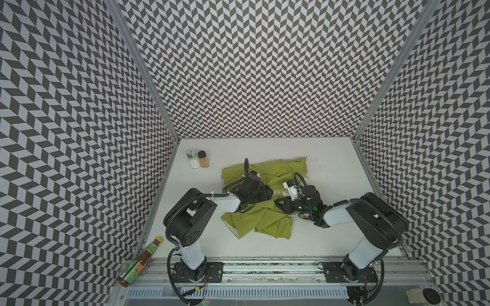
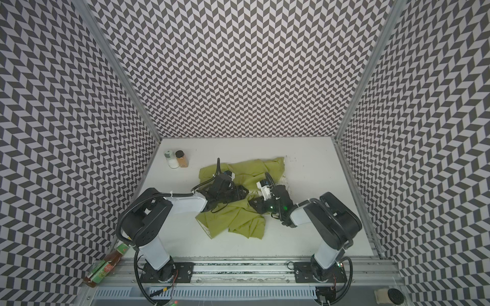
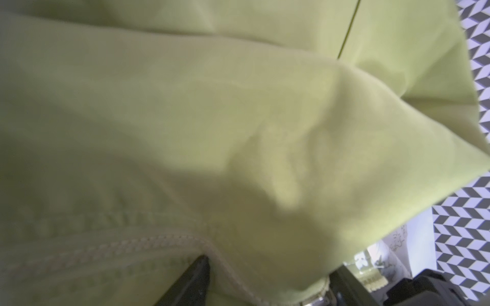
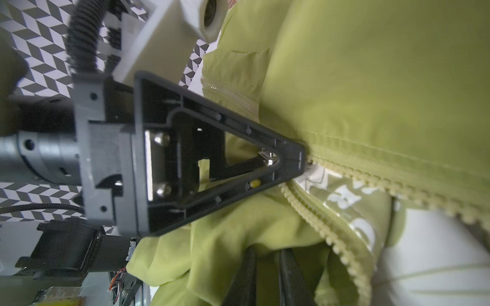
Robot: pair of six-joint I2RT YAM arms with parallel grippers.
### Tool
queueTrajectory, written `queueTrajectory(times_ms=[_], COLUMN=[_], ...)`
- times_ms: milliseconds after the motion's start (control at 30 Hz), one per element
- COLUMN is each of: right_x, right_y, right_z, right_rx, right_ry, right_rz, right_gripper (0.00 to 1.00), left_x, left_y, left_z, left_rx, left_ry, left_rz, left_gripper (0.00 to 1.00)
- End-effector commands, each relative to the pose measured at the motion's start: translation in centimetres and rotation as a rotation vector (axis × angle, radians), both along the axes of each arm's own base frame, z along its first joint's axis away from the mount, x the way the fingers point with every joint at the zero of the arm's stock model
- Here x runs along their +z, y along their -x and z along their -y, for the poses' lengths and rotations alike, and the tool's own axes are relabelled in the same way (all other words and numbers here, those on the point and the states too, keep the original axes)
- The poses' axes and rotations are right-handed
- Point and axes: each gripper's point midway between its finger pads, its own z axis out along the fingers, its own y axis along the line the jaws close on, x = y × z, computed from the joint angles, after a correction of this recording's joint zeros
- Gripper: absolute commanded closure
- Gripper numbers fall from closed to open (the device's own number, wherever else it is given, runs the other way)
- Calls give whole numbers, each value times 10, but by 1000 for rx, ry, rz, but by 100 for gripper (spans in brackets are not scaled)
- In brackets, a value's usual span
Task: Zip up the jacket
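Left gripper, reaching in from the left in both top views, low over the middle of the jacket; in the left wrist view its fingers stand apart, with a fold of lime-green cloth and the cream zipper tape lying between them; whether the pads press the cloth cannot be told. Seen side-on from the right wrist, the tip of this gripper meets the point where two rows of zipper teeth come together; away from that tip the rows part, baring the lining, printed in green and cream-white. Right gripper, reaching in from the right, tip just beside the left one; in its own wrist view the fingers are nearly pressed together, a bunch of green cloth pinched between them. The jacket, crumpled, zipper open along the stretch in view, lies at the middle of the white table, between the two arms; lime-green side mostly up. Background: a white jar and a black-lidded jar of tan powder, side by side and upright near the far left corner, well apart from the jacket; a sauce bottle on its side off the table's left edge, beside the front rail.
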Motion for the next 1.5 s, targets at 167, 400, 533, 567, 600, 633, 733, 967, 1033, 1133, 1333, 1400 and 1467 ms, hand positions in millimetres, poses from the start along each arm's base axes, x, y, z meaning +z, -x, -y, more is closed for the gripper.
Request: queueTrajectory(times_ms=[167, 400, 533, 567, 600, 633, 733, 967, 1033, 1133, 1333, 1400, 1467], right_x=[8, 35, 61, 68, 74, 80, 88, 78, 72, 70, 76, 76, 79], right_y=[10, 8, 4, 4, 4, 3, -5, -23, -23, -24, -19, -20, -20], right_z=[5, 8, 8, 8, 8, 9, 16, 10, 3, -4, -14, -15, -15], right_rx=[6, -2, -3, -2, 0, -2, -55, -5, 39, 67, 93, 90, 88], right_ry=[-23, -8, -10, -12, -14, -16, -15, -3, -19, -59, -130, -139, -149], right_rz=[45, 110, 159, 172, 184, 195, 203, 180, 167, 146, 149, 155, 161], right_gripper=[83, 82, 79, 78, 78, 78, 77, 72, 72, 72, 72, 72, 72], left_x=[47, 86, 91, 93, 94, 96, 102, 116, 122, 129, 121, 115, 109], left_y=[-7, 1, 7, 7, 8, 8, 9, 23, 32, 45, 43, 38, 36], left_z=[18, 14, 14, 14, 14, 14, 14, 8, 0, -11, -28, -30, -26], left_rx=[43, 4, -24, -26, -28, -29, -39, -51, -21, 9, 30, 24, 0], left_ry=[204, 304, 338, 344, 349, 353, 364, 400, 442, 488, 406, 383, 363], left_rz=[58, 114, 102, 99, 101, 103, 107, 94, 82, 86, 97, 97, 83], left_gripper=[72, 77, 77, 76, 76, 76, 76, 77, 76, 60, 31, 29, 29])
